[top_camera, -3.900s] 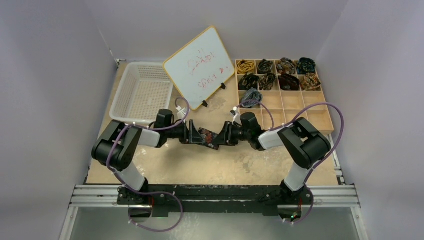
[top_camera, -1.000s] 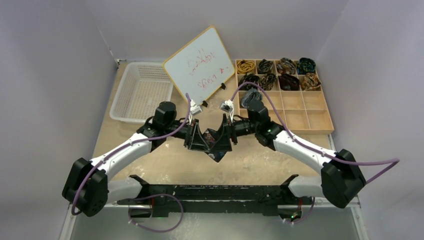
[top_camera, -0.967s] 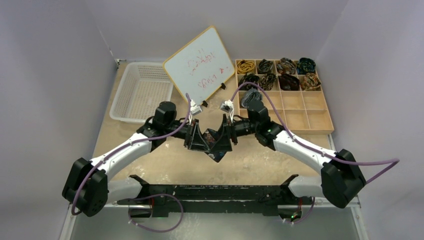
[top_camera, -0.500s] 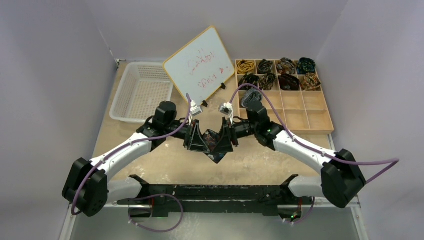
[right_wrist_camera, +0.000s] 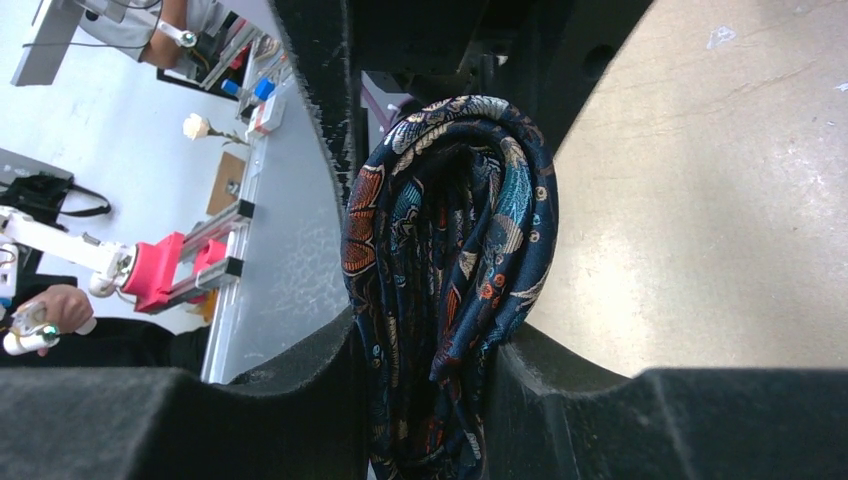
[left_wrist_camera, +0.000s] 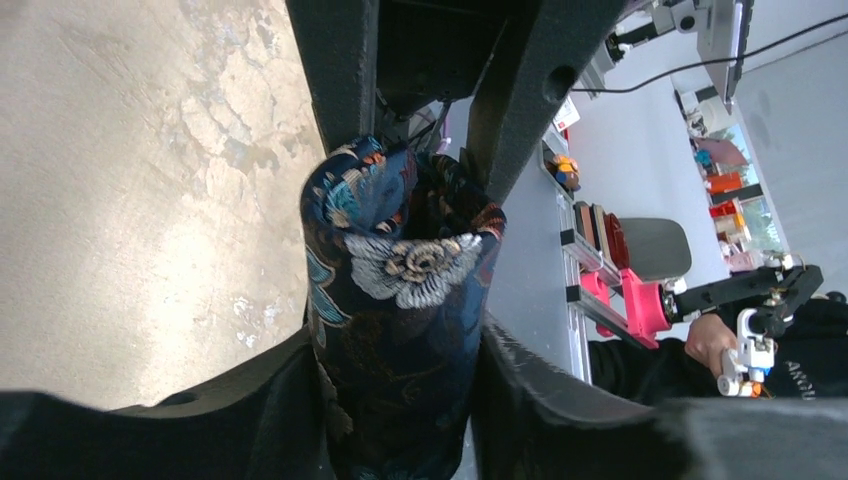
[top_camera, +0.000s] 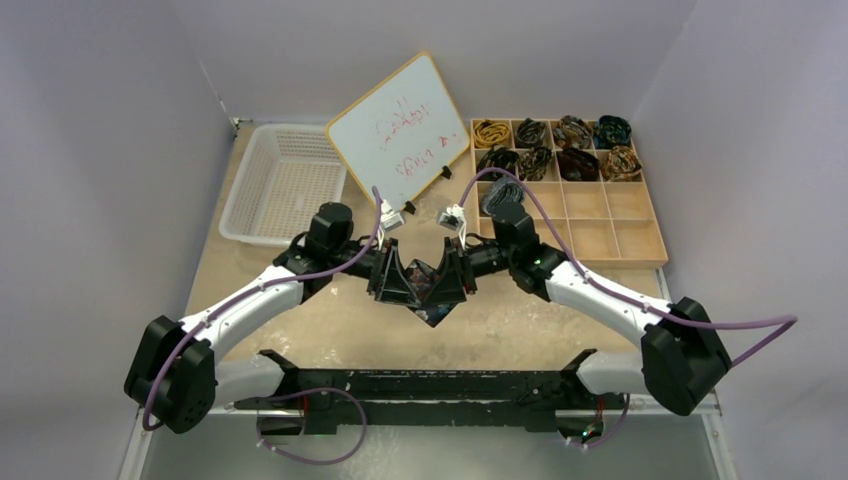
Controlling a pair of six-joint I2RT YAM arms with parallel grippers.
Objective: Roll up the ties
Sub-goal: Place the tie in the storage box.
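Arms have stretched up and out! Left gripper (top_camera: 398, 277) and right gripper (top_camera: 449, 277) both clamp the navy floral tie (right_wrist_camera: 450, 270), now a tight coil lifted left of the wooden tray (top_camera: 610, 236). Rolling looks done; a bare compartment is likely next, in front of the stored coils (top_camera: 553, 147).

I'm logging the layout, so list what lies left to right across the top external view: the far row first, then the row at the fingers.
Far row: white mesh basket → whiteboard → wooden divided tray of rolled ties. Fingers' row: left fingers → navy floral tie → right fingers.
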